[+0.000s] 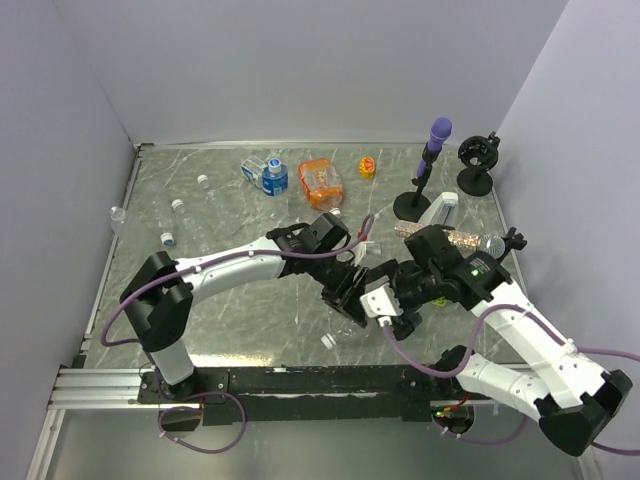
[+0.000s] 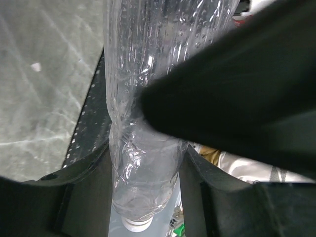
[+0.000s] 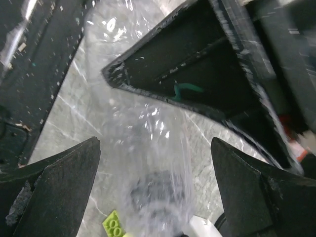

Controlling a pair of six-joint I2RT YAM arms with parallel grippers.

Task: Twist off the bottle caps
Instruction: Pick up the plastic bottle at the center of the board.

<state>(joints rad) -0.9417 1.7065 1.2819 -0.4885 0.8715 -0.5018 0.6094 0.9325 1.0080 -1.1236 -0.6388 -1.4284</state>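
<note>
Over the grey marbled table (image 1: 250,310) both arms meet at the centre, near the front edge, and it's early days on this job. Between them is the clear crinkled plastic bottle (image 2: 143,98). It is lifted off the surface and tilted, neck pointing down toward the near edge.

The left gripper (image 2: 144,197) is clamped round the bottle's body near the neck, a finger on either side, and the thin wall buckles where they press. The right gripper (image 3: 158,192) is spread as wide as it goes, with the bottle passing between its fingers (image 3: 64,187) and neither of them touching it.

The white screw cap (image 2: 136,223) sits on the neck, seated as far as I can judge, so this one is not undone yet. To my eye the right gripper needs to close on the body and hold it while the left twists that cap.

Along the far-left side lie the loose clear bottles (image 1: 180,212), apart from the arms, their tiny caps apparently on, though they are too small to be sure. No loose cap is visible anywhere, so I'd say nearly everything is left to do.
</note>
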